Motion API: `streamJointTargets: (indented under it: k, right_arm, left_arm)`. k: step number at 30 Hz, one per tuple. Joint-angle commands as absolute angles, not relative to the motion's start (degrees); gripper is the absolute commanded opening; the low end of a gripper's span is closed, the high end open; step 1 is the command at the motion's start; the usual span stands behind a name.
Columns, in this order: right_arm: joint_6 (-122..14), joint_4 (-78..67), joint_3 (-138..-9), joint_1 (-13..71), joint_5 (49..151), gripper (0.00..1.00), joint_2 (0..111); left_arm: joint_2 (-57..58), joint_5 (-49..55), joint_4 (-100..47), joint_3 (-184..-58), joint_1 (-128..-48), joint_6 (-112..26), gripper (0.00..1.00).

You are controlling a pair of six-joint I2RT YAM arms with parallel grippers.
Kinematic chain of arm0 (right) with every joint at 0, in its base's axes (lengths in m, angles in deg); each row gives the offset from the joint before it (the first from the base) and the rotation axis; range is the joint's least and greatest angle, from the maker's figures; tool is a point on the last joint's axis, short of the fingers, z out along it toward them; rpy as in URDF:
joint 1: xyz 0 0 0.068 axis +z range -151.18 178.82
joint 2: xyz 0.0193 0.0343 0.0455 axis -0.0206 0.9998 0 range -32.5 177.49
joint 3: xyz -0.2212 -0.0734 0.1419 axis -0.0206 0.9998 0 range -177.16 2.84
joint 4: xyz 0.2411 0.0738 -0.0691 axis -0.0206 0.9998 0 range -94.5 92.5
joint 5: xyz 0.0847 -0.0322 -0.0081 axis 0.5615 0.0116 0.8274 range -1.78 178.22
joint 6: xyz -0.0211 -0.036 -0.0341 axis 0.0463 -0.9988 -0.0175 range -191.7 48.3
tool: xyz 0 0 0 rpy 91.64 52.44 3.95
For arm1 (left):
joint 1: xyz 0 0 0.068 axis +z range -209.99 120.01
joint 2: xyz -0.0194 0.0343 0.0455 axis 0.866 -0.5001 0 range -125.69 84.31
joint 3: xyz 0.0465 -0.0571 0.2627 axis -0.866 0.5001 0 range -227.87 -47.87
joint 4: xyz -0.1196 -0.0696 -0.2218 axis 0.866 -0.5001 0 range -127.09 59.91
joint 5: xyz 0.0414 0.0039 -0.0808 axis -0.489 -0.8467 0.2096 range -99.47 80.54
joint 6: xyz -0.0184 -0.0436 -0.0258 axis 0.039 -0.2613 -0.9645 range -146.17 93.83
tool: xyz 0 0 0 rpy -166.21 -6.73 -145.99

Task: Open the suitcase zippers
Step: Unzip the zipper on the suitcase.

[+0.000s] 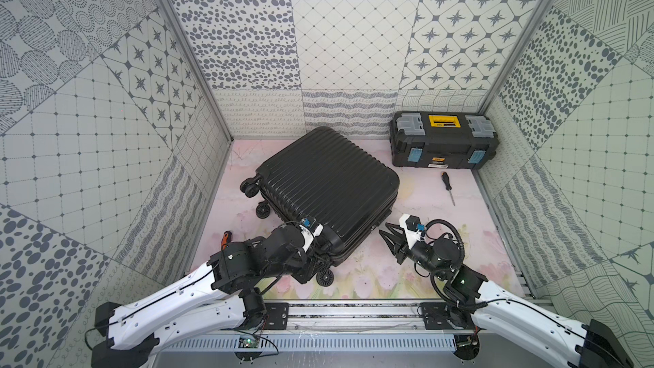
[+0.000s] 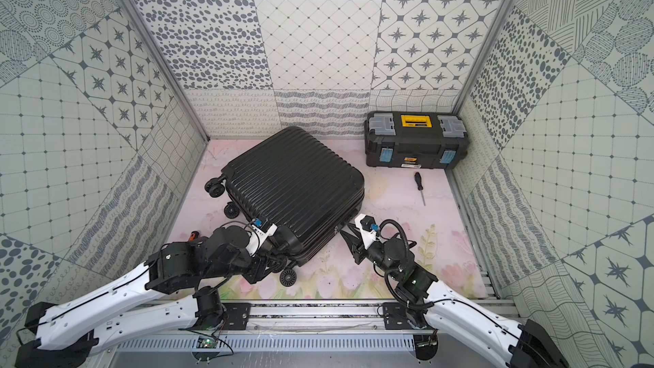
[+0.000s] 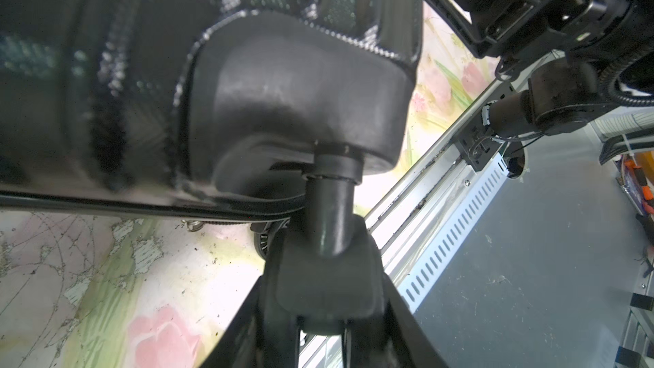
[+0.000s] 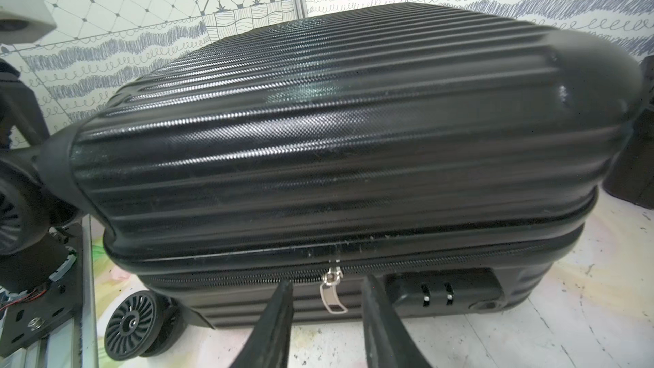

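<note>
The black ribbed suitcase (image 1: pixel 325 182) (image 2: pixel 293 178) lies flat on the floral mat, turned at an angle. Its zippers (image 4: pixel 247 274) run along the side seam that faces my right arm. A silver pull (image 4: pixel 332 295) hangs from the track beside the combination lock (image 4: pixel 442 292). My right gripper (image 4: pixel 328 284) (image 1: pixel 385 230) is open, one finger on each side of that pull and not touching it. My left gripper (image 3: pixel 325 295) (image 1: pixel 318 260) is shut on the caster bracket (image 3: pixel 325 277) at the suitcase's near corner (image 3: pixel 300 100).
A black toolbox (image 1: pixel 444 139) with a yellow handle stands at the back right. A screwdriver (image 1: pixel 447 187) lies in front of it. An orange-handled tool (image 1: pixel 224 237) lies by the left arm. The metal rail (image 1: pixel 354 309) borders the front, and patterned walls close the other sides.
</note>
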State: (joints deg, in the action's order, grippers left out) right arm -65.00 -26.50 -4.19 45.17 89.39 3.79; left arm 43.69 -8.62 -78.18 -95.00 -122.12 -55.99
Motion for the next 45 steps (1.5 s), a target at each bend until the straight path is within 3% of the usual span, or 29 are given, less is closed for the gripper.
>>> streamJointTargets:
  k: [1,4,13,24,28,34,40,45]
  right_arm:
    - [-66.6,-28.4,-2.5,46.1,92.0,0.41,4.7]
    - [-67.6,-30.8,-3.3,47.5,92.8,0.45,9.6]
    - [-68.7,-42.4,-5.8,49.7,93.1,0.47,26.5]
    - [-68.6,-47.7,-10.3,50.5,91.5,0.46,35.5]
    - [-68.2,-49.5,-10.8,50.6,90.1,0.35,37.8]
    - [-68.4,-49.3,-10.2,50.6,85.6,0.02,37.0]
    - [-67.6,-38.0,-12.0,49.4,81.1,0.0,30.6]
    - [-61.3,-26.7,-14.2,38.6,83.6,0.0,25.6]
  left_arm:
    - [46.5,-10.3,-79.5,-95.7,-122.2,-60.2,0.23]
    - [47.2,-10.4,-80.4,-95.4,-122.2,-60.3,0.24]
    - [46.9,-10.1,-79.7,-95.3,-122.2,-60.3,0.24]
    - [48.0,-10.0,-79.8,-95.5,-122.2,-61.1,0.22]
    - [48.7,-10.1,-80.1,-95.4,-122.1,-61.4,0.21]
    - [49.8,-10.5,-81.3,-95.1,-122.1,-61.8,0.21]
    - [51.4,-11.1,-83.1,-94.7,-122.2,-62.2,0.21]
    - [52.0,-10.8,-84.7,-94.6,-122.2,-62.4,0.2]
